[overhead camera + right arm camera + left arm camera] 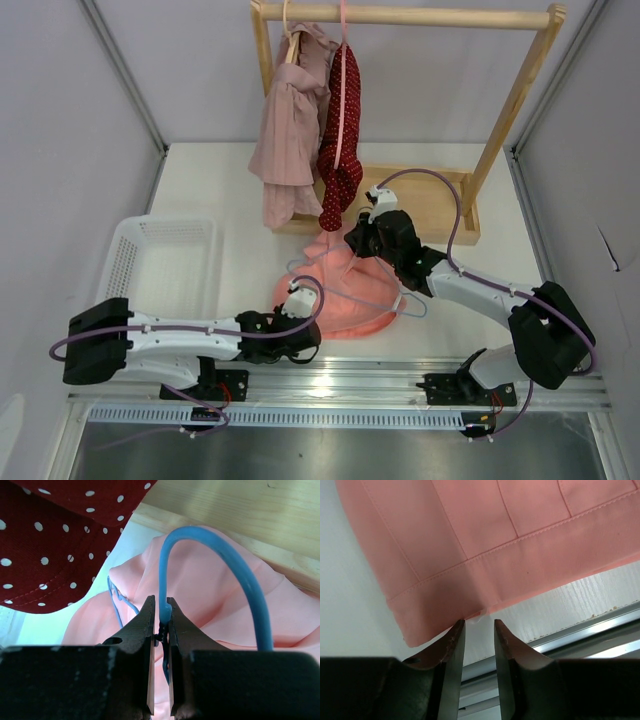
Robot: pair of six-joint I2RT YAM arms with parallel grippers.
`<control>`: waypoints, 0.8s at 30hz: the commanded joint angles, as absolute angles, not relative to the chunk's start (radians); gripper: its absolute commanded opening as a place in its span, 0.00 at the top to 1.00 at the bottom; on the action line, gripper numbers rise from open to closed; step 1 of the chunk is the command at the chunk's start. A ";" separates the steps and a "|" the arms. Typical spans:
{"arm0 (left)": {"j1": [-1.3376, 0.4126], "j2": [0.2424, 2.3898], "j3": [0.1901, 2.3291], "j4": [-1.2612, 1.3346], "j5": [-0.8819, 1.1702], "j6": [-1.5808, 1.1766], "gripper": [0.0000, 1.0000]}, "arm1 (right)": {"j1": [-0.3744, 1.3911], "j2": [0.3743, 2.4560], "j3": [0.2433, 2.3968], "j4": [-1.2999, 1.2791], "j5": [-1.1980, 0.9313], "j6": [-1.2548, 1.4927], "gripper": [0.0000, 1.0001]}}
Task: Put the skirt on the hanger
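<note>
The salmon-pink skirt lies on the table in front of the rack, its upper part bunched upward. The light-blue hanger rests over it, its frame spread across the cloth. My right gripper is shut on the hanger's neck just below the hook, above the skirt. My left gripper is open at the skirt's near hem; its fingertips sit just at the hem edge with nothing between them.
A wooden rack at the back holds a plain mauve garment and a dark red dotted garment close above my right gripper. A white basket stands at the left. A metal rail runs along the near edge.
</note>
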State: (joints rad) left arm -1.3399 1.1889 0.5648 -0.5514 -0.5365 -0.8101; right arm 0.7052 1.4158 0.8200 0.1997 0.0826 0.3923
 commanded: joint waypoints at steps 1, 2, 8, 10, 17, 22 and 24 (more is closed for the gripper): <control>-1.345 1.213 0.597 -0.488 -0.560 -0.781 0.64 | 0.710 1.431 0.854 0.201 0.104 0.379 1.00; -1.345 1.219 0.592 -0.479 -0.560 -0.772 0.63 | 0.709 1.433 0.854 0.202 0.103 0.380 1.00; -1.332 1.275 0.598 -0.486 -0.574 -0.768 0.62 | 0.709 1.430 0.851 0.209 0.097 0.385 1.00; -1.331 1.273 0.589 -0.476 -0.574 -0.770 0.62 | 0.710 1.428 0.851 0.209 0.098 0.385 1.00; -1.318 1.295 0.571 -0.462 -0.565 -0.772 0.71 | 0.709 1.419 0.844 0.210 0.097 0.382 1.00; -1.292 1.275 0.578 -0.474 -0.555 -0.753 0.89 | 0.710 1.410 0.838 0.210 0.100 0.384 1.00; -1.275 1.261 0.578 -0.482 -0.552 -0.738 0.96 | 0.709 1.408 0.842 0.207 0.098 0.380 1.00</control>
